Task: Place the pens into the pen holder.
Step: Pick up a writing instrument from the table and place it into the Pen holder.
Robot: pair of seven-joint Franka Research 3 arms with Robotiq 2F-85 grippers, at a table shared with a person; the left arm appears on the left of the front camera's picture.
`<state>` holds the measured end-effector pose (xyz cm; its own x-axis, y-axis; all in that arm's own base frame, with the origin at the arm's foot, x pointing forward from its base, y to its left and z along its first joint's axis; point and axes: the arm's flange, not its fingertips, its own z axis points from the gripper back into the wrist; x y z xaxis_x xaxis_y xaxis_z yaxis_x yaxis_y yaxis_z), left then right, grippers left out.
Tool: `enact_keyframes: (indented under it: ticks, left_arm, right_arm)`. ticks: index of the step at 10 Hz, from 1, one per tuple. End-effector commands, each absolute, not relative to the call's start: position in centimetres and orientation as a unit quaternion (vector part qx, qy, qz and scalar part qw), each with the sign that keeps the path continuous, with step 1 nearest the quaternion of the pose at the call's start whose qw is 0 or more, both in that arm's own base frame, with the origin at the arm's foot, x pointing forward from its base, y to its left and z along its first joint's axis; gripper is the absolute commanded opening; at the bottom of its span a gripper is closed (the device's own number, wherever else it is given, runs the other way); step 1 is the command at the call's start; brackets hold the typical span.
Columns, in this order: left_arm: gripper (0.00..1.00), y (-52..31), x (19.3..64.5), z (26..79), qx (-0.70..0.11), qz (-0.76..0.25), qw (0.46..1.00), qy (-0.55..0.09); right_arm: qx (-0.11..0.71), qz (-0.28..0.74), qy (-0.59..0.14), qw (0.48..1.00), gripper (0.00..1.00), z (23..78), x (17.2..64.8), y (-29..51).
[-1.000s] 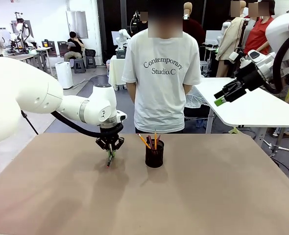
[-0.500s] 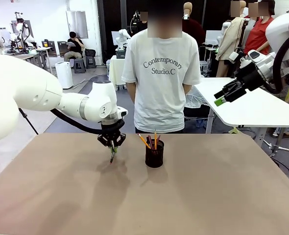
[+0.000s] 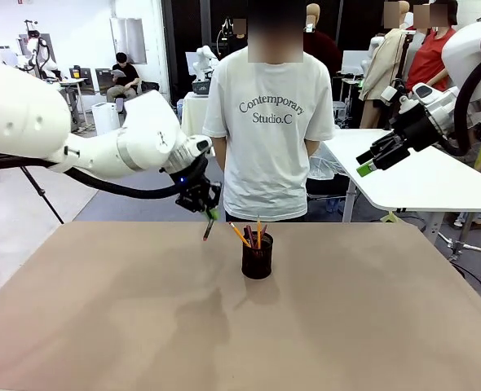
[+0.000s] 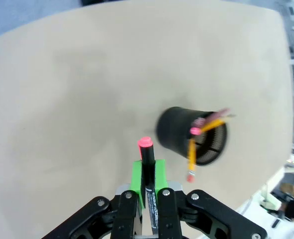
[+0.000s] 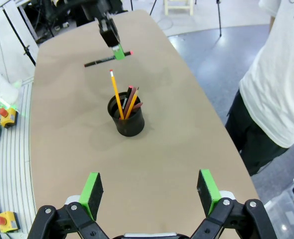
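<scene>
Pen (image 3: 207,230) off the table now: a second ago my left gripper (image 3: 211,215) was down at the surface left of the pen holder (image 3: 257,256), pen tip touching the tabletop; since then I've raised it and swung it toward the holder. Left wrist view confirms the clench, green pads (image 4: 137,175) pinching a dark barrel with a pink-red cap (image 4: 145,142) sticking out ahead. The pen hangs tilted, above and just left of the holder, not yet over its mouth.

I take this as pickup done, carry under way. Next I'd need to bring the tip over the rim and stand the pen more upright before letting go.

Holder already carries a yellow pencil (image 5: 116,93) and some reddish and orange sticks (count unclear from here), leaning every which way. Those are the obstacle: they crowd the opening and my pen could snag on them.

Right gripper (image 5: 150,191) is parked high off to the side, jaws spread wide, nothing between them. A person (image 3: 269,122) stands at the table's (image 3: 346,326) far edge, hands out of sight.
</scene>
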<state>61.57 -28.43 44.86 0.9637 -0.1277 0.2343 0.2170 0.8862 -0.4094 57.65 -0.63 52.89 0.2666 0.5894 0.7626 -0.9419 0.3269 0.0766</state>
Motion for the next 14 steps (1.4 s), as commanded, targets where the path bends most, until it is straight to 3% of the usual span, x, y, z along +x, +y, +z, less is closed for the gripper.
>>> enact_keyframes:
  ticks: [1,4,8,11,12,14]
  left_arm:
    - [0.0,-25.9,59.3,45.9,-0.31,-0.131,0.932,-0.136]
    - [0.0,-24.9,57.7,48.9,-0.457,-0.273,0.814,-0.232]
    - [0.0,-22.5,55.7,49.7,-0.495,-0.426,0.712,-0.258]
    - [0.0,-20.1,54.6,49.2,-0.543,-0.477,0.607,-0.331]
    - [0.0,-22.1,55.9,49.9,-0.503,-0.462,0.673,-0.283]
    - [0.0,-22.1,55.9,49.9,-0.503,-0.462,0.673,-0.283]
  right_arm:
    - [0.27,0.511,-0.327,0.747,1.0,53.2,57.9,-0.5]
    - [0.27,0.511,-0.327,0.747,1.0,53.2,57.9,-0.5]
    - [0.27,0.511,-0.327,0.747,1.0,53.2,57.9,-0.5]
    - [0.27,0.511,-0.327,0.747,1.0,53.2,57.9,-0.5]
    - [0.27,0.511,-0.327,0.747,1.0,53.2,57.9,-0.5]
    - [0.27,0.511,-0.327,0.747,1.0,53.2,57.9,-0.5]
